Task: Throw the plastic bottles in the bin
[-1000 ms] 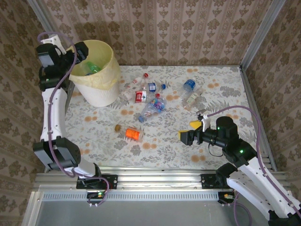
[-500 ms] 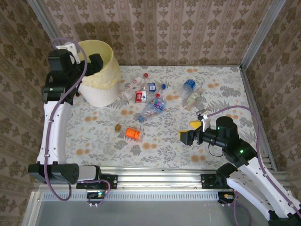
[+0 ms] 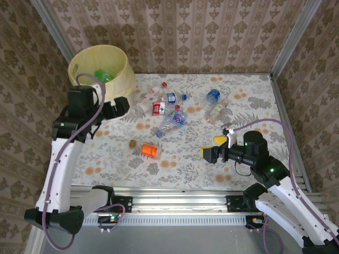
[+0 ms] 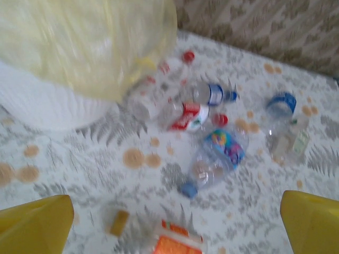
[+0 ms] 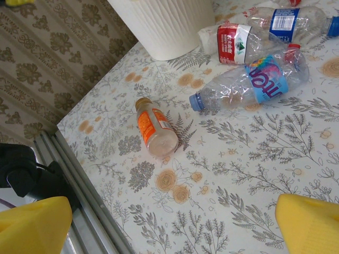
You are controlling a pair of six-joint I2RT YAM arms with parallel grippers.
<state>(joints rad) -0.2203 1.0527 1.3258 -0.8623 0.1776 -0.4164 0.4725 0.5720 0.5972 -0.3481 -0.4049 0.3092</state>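
Plastic bottles crowded near bin: risk of pinching two together or scattering neighbours. Left end effector released, empty; right end effector likewise.

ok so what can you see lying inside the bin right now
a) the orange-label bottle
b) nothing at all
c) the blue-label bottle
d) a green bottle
d: the top view shows a green bottle lying inside the bin, while the orange-label bottle lies out on the table.
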